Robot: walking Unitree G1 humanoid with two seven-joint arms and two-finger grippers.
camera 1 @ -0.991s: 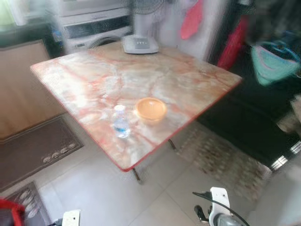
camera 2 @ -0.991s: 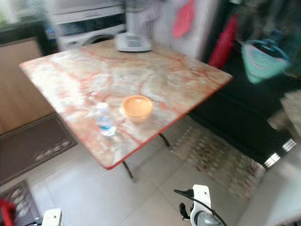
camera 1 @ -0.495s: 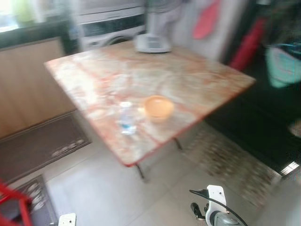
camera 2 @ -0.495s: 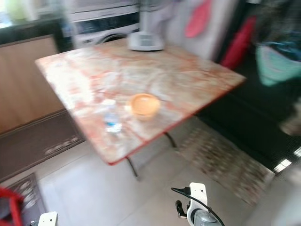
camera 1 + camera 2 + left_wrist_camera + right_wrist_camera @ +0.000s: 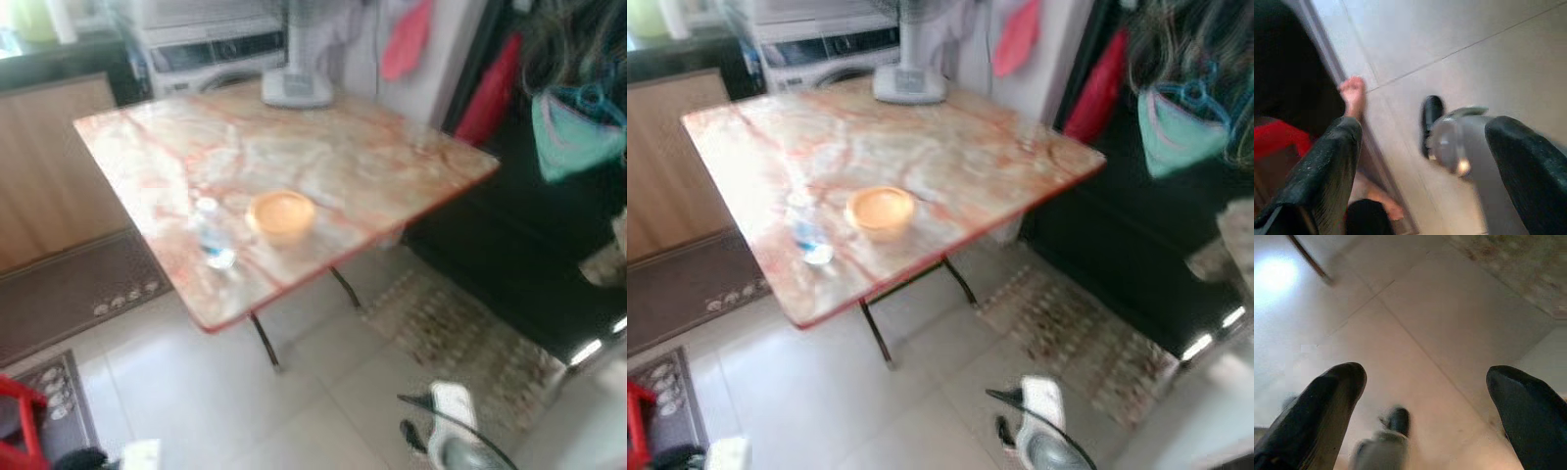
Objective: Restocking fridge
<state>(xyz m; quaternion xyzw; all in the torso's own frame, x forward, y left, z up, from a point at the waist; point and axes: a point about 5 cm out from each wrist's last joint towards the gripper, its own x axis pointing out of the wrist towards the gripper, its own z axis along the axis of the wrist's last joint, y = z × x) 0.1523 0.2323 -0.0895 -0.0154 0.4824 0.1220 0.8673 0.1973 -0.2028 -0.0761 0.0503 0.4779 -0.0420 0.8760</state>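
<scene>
A small clear water bottle (image 5: 211, 233) with a white cap stands near the front edge of a marble-patterned table (image 5: 323, 147) with a red rim. Just to its right sits an orange bowl (image 5: 280, 216). Both arms hang low by the floor. My left gripper (image 5: 1425, 166) is open over pale tiles, its black fingers (image 5: 1327, 171) wide apart and empty. My right gripper (image 5: 1425, 406) is open too, with bare tile between its fingers (image 5: 1327, 401). The right arm (image 5: 451, 431) shows at the bottom of the head view.
A white fan base (image 5: 296, 88) stands at the table's far edge, with a washing machine (image 5: 206, 54) behind. Dark mats (image 5: 78, 294) lie on the left, a patterned rug (image 5: 460, 333) on the right. A person's bare foot (image 5: 1354, 95) is beside a red object (image 5: 1278, 139). Bags hang at the right (image 5: 573, 127).
The whole scene has shifted and stays blurred, so the camera is moving; the table now sits further left and slightly further off. Bottle and bowl keep their places on the table.
</scene>
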